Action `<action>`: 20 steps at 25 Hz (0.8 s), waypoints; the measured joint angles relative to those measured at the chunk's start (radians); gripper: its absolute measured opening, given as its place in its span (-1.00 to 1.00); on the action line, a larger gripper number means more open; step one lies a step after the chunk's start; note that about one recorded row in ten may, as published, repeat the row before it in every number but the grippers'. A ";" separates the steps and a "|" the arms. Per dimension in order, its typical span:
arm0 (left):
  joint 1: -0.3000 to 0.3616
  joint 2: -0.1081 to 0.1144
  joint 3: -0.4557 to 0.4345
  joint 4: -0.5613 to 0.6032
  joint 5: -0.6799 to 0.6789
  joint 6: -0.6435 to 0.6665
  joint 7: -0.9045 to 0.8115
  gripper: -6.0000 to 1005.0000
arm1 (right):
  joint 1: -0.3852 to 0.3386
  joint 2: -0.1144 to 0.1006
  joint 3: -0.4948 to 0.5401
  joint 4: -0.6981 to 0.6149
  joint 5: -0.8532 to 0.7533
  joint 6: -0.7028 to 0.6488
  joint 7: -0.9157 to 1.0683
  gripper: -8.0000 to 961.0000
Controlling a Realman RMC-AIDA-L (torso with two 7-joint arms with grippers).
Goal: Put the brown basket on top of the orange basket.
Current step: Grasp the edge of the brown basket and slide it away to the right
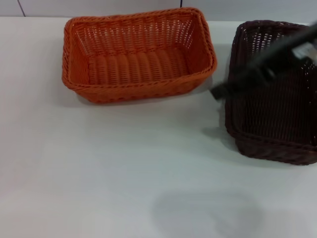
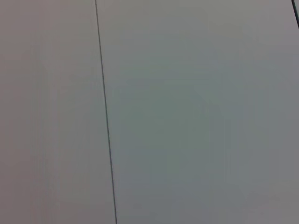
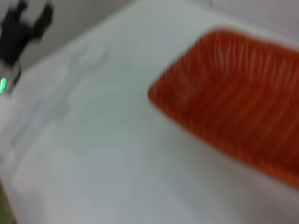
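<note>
The orange basket (image 1: 138,37) stands empty at the back of the white table, left of centre; it also shows in the right wrist view (image 3: 238,107). The brown basket (image 1: 277,124) stands on the table to its right, apart from it, partly cut off by the view's edge. My right arm reaches in from the right across the brown basket, blurred, with the right gripper (image 1: 218,92) over the basket's left rim, in the gap between the two baskets. My left gripper (image 3: 23,28) shows only far off in the right wrist view, at the table's side.
The white table (image 1: 124,168) stretches in front of both baskets. A faint shadow lies on it near the front edge (image 1: 208,213). The left wrist view shows only a plain grey surface with a thin dark seam (image 2: 105,112).
</note>
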State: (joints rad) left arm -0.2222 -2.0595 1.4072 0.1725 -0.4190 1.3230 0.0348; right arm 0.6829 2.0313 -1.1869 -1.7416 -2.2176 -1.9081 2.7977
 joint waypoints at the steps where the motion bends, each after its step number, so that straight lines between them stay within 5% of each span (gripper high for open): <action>1: 0.000 0.000 0.000 0.000 0.000 0.000 0.000 0.69 | 0.003 -0.006 0.015 -0.016 -0.004 -0.046 -0.003 0.57; 3: -0.005 0.002 -0.003 0.000 0.000 -0.019 0.017 0.69 | 0.009 -0.026 0.027 -0.061 -0.044 -0.148 -0.021 0.56; 6: -0.010 0.002 -0.004 0.000 0.001 -0.024 0.040 0.69 | 0.012 -0.028 0.017 -0.073 -0.085 -0.180 -0.043 0.54; 20: -0.029 0.000 -0.011 -0.001 -0.001 -0.041 0.055 0.69 | 0.110 0.035 -0.146 0.231 -0.392 -0.085 -0.123 0.47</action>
State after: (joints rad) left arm -0.2510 -2.0599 1.3959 0.1719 -0.4200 1.2816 0.0897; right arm 0.7925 2.0661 -1.3333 -1.5105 -2.6091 -1.9931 2.6751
